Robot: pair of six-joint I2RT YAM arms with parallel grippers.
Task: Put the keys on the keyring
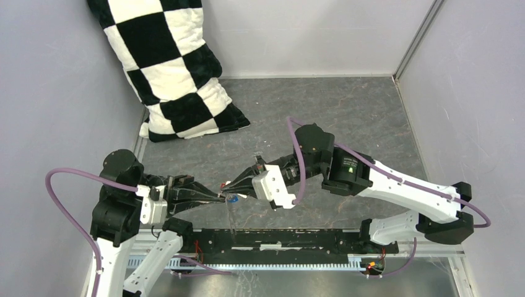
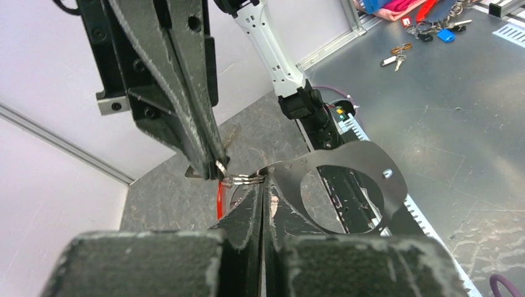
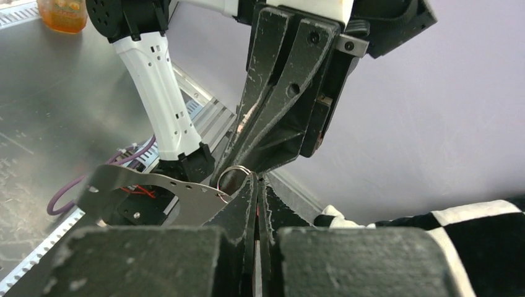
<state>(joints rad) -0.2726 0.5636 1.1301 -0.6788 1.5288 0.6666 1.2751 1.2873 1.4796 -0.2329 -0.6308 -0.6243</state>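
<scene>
Beside the left gripper [image 2: 264, 180], clamped on the thin grey flat-band keyring [image 2: 362, 154], the right gripper [image 2: 213, 167] (also closed) holds keys at its wire ring, likely for threading.

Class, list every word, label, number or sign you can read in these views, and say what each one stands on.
No text is legible in any view.
The sticker on the right arm: white print with a green mark, too small to read.
The orange container: blurred, nothing readable.
The keyring: bare grey metal, no marking seen.
</scene>
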